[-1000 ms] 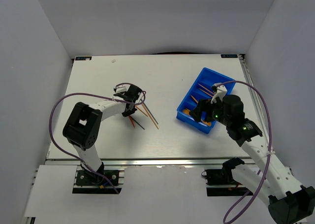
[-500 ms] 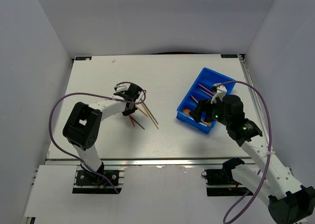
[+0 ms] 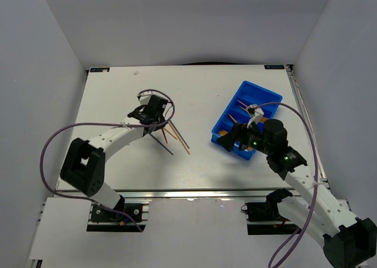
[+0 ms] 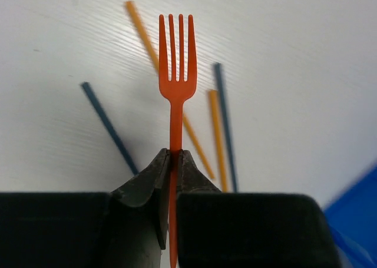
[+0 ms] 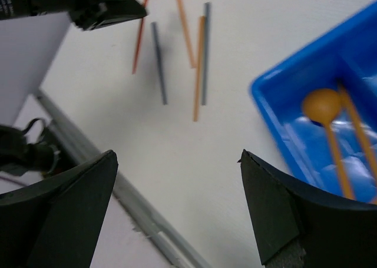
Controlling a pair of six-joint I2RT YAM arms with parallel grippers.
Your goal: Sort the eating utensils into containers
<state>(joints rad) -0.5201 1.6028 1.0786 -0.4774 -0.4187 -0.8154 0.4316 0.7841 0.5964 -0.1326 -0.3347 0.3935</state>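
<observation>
Left gripper [image 4: 175,157] pinches the orange fork [image 4: 175,86] by its handle, tines ahead (right gripper [image 5: 178,162] gapes empty).

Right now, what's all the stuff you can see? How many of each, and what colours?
fork: one, orange, held in the left gripper
sticks: four, two orange and two dark blue-grey, loose on the table by the fork
tray: one, blue, on the right side of the table
spoon: one, orange, inside the tray; more orange pieces lie in there, too unclear to count
table: one, white, under everything
left gripper: one, black, shut on the fork
right gripper: one, black, open and empty, by the tray's near end
</observation>
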